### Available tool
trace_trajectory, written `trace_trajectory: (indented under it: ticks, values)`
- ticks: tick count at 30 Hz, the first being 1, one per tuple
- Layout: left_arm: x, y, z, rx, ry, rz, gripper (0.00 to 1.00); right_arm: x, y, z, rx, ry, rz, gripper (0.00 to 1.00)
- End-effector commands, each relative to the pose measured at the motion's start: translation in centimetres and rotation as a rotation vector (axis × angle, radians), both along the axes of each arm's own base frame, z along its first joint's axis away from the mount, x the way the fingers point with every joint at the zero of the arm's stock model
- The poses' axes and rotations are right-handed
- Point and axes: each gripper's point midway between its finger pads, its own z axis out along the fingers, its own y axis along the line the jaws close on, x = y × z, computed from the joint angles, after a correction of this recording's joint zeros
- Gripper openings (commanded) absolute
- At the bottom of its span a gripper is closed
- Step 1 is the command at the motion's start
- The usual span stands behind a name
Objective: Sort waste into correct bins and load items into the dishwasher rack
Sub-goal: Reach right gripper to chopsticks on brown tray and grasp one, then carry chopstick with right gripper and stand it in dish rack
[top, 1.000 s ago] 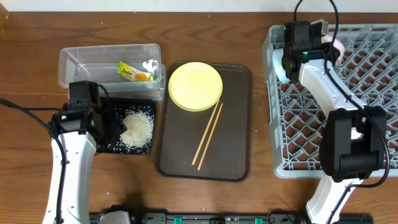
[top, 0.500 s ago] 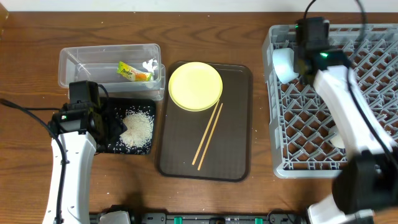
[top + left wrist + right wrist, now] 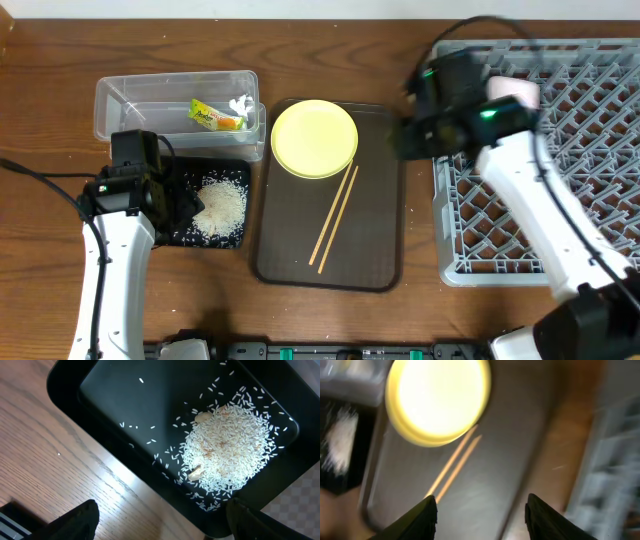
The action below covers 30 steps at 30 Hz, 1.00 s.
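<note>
The yellow plate (image 3: 314, 138) and two wooden chopsticks (image 3: 334, 217) lie on the dark brown serving tray (image 3: 380, 255). They show blurred in the right wrist view, plate (image 3: 438, 399) and chopsticks (image 3: 454, 466). My right gripper (image 3: 481, 510) is open and empty above the tray's right edge, next to the grey rack (image 3: 560, 160). The rice heap (image 3: 220, 208) lies in the black tray (image 3: 172, 237); it also shows in the left wrist view (image 3: 227, 450). My left gripper (image 3: 160, 522) is open and empty over the black tray's edge. The snack wrapper (image 3: 214, 117) and paper scrap (image 3: 240, 104) lie in the clear tub (image 3: 130, 95).
A pink-white object (image 3: 515, 92) sits at the rack's far left part, partly behind my right arm. Bare wooden table (image 3: 330, 50) runs behind and in front of the trays.
My right arm has swung left from the rack's far left corner to above the brown tray's right edge. The white item seen there earlier is now hidden behind the arm. Left arm unmoved.
</note>
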Motion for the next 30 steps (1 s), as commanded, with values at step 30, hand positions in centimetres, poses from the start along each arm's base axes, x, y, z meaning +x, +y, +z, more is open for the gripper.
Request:
trace_trajectory:
  ticks: [30]
  values:
    - [0.0, 0.2, 0.3, 0.005, -0.007, 0.012, 0.84, -8.1, 6.9, -17.8, -0.329, 0.366, -0.164, 0.46]
